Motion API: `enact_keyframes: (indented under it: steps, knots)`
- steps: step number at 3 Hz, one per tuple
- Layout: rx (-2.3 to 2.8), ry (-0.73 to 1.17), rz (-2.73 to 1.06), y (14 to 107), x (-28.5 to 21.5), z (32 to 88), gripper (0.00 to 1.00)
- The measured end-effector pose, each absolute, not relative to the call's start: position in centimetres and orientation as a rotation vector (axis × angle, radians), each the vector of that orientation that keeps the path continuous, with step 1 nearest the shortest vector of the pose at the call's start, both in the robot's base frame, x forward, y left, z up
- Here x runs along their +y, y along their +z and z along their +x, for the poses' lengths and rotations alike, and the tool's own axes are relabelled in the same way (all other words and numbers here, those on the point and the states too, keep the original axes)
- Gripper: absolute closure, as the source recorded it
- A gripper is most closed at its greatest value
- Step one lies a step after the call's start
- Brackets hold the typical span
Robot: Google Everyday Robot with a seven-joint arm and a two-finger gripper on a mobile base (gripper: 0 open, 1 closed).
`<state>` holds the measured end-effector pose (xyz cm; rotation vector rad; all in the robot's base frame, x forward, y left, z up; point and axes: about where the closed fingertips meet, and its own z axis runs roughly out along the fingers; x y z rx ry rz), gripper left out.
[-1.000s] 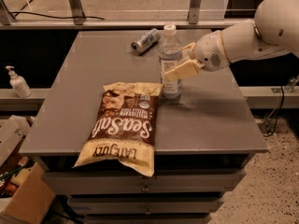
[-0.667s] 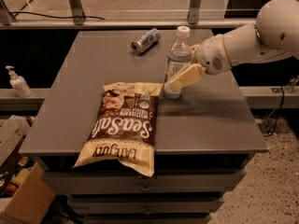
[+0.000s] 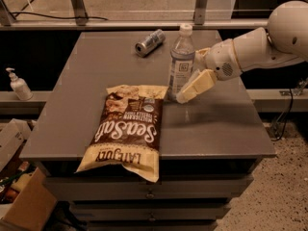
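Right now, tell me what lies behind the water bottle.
Behind the water bottle, just to its left, a can lies on its side. The gripper sits at the bottle's right. The tabletop strip directly behind the bottle is hidden by it.

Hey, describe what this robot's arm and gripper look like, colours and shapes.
The arm is glossy white, built of smooth rounded shells, with a large ball-like joint. Its wrist bears a small round patch of dark dots. The gripper, just right of the water bottle over the grey table, is cream-coloured, blocky and tapering.
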<state>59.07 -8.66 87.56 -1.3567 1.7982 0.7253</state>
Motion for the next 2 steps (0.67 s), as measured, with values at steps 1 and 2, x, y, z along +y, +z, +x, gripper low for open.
enact_keyframes:
  steps: [1,2]
  knots:
    - [1.834,0.698,-1.331,87.0,-10.8,59.4,0.00]
    - [1.875,0.657,-1.274,86.8,-14.2,60.4,0.00]
